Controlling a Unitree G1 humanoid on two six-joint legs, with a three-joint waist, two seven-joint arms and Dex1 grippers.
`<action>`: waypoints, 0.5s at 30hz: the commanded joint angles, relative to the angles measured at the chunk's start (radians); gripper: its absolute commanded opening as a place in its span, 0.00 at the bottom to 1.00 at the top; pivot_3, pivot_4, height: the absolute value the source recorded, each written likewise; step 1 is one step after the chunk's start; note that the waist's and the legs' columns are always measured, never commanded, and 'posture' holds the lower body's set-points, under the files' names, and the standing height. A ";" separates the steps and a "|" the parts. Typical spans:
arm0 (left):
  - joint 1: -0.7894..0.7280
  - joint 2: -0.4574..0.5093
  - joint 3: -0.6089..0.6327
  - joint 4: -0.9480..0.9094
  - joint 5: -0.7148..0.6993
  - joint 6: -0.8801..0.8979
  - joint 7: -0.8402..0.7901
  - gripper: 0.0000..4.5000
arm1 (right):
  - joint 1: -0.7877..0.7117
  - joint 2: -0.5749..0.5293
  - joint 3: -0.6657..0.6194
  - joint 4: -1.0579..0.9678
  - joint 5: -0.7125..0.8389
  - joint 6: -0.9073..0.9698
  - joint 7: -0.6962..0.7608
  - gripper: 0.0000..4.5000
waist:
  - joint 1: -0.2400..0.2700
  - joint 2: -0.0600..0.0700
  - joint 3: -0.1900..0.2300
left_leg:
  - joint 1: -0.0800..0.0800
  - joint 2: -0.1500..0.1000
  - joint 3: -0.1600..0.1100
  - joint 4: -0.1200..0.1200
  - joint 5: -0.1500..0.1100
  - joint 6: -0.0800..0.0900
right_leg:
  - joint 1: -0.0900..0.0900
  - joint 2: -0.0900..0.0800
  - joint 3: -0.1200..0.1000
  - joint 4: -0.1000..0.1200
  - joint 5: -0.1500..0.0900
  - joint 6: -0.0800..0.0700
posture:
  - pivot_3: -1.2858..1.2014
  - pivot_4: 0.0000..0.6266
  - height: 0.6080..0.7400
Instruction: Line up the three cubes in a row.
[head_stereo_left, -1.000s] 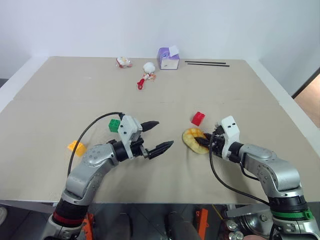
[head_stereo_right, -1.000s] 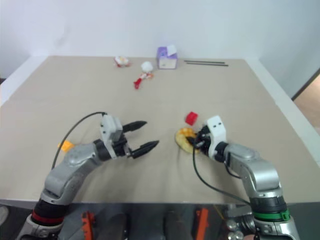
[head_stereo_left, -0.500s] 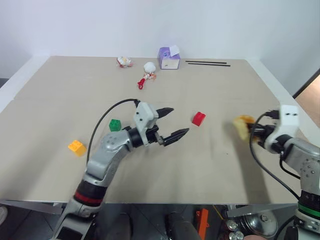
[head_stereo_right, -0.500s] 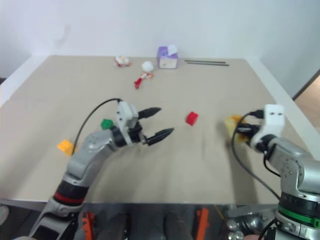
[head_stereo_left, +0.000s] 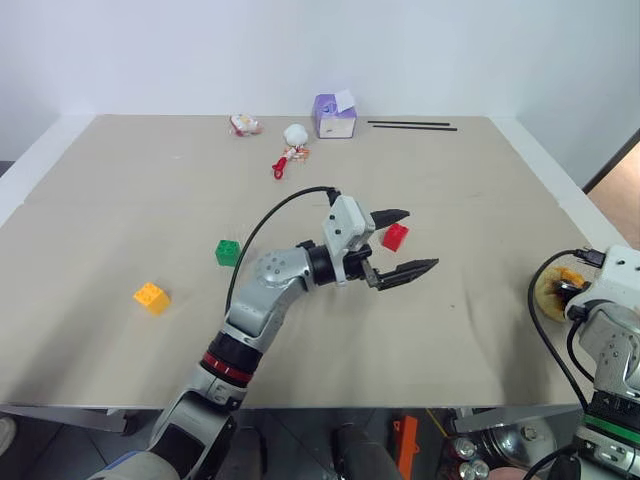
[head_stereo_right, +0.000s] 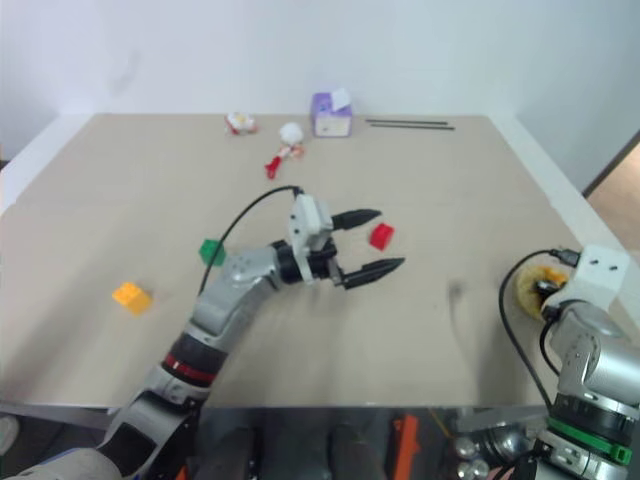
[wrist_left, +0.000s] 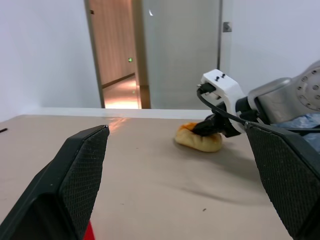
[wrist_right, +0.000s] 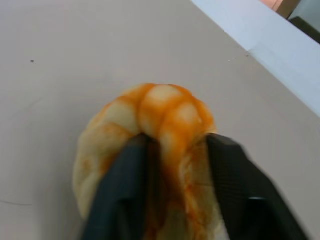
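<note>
You face wide beige bench (head_stereo_left: 480, 180), pale rim along left and right edges. Plain white wall (head_stereo_left: 200, 50) behind far edge, evenly lit, no hard shadows. Far right past bench corner: dark vertical edge (head_stereo_left: 612, 165), strip of warm wood-tone floor (head_stereo_left: 622, 205) beyond. Left wrist view looks across bench to right side of room: white walls, tall wooden door frame (wrist_left: 92, 52), open doorway (wrist_left: 116, 50) into corridor, small green light inside, bright glare on corridor floor, glass panel (wrist_left: 182, 50) beside it.
</note>
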 joint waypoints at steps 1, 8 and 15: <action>-0.006 -0.007 0.002 -0.011 0.013 -0.037 -0.009 1.00 | -0.001 -0.005 -0.031 -0.063 -0.007 -0.027 -0.005 0.72 | 0.000 0.000 0.000 | 0.000 0.000 0.000 0.000 0.000 0.000 | 0.000 0.000 0.000 0.000 0.000 0.000 | 0.52 0.24 1.00; 0.014 0.021 0.028 -0.026 0.030 -0.051 0.014 1.00 | -0.025 -0.029 0.025 -0.085 -0.007 -0.125 0.062 1.00 | -0.001 0.001 0.000 | 0.000 0.000 0.001 0.000 0.000 0.000 | 0.000 0.000 0.001 0.000 0.000 0.000 | 0.52 0.24 1.00; 0.084 0.106 0.098 -0.063 0.033 -0.044 0.053 1.00 | -0.113 0.034 0.176 -0.101 0.044 -0.227 0.192 1.00 | -0.007 0.002 0.000 | 0.001 0.001 0.001 -0.001 0.000 0.000 | 0.000 0.001 0.001 0.000 0.000 0.000 | 0.52 0.24 1.00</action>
